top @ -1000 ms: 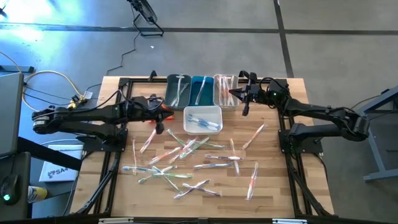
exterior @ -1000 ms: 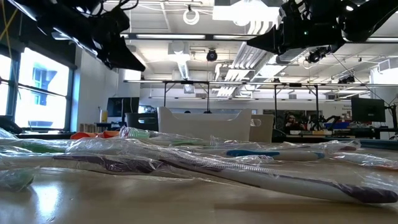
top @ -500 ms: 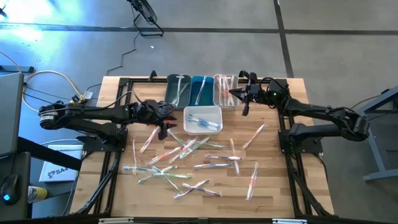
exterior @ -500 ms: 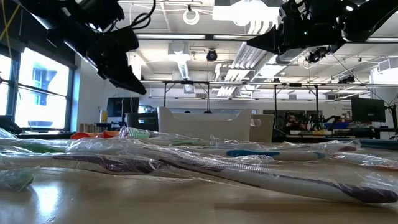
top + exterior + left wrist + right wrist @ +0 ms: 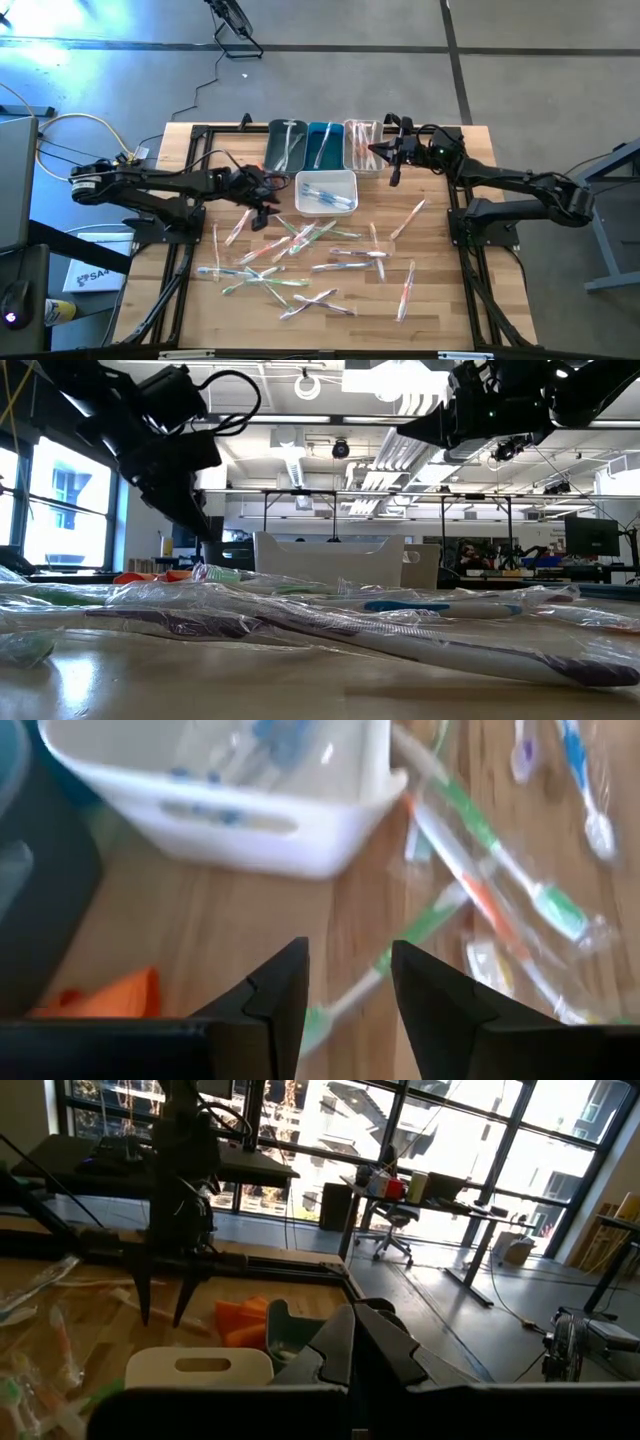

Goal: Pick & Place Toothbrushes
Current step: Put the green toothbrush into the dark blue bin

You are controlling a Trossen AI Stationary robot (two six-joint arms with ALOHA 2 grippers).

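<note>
Several wrapped toothbrushes (image 5: 290,250) lie scattered flat on the wooden table (image 5: 440,300), seen close up in the low view (image 5: 330,625). More lie in a white bin (image 5: 326,192). My left gripper (image 5: 268,212) hangs open just above the table by that bin's near left corner, slanting down. In its wrist view the left gripper (image 5: 345,980) stands over a green-handled toothbrush (image 5: 410,935) without touching it. My right gripper (image 5: 372,152) waits shut, level and high, at the far bins; its wrist view shows the gripper (image 5: 352,1342) with nothing in it.
Three bins stand in a row at the table's far edge: dark (image 5: 287,145), blue (image 5: 323,145) and clear (image 5: 362,148), each with toothbrushes in it. An orange folded cloth (image 5: 110,1002) lies beside my left gripper. The table's near right part is bare wood.
My left gripper has come down toward the table and tipped its fingers downward, drifting a little toward the white bin and the toothbrush pile. The toothbrushes have not moved.
</note>
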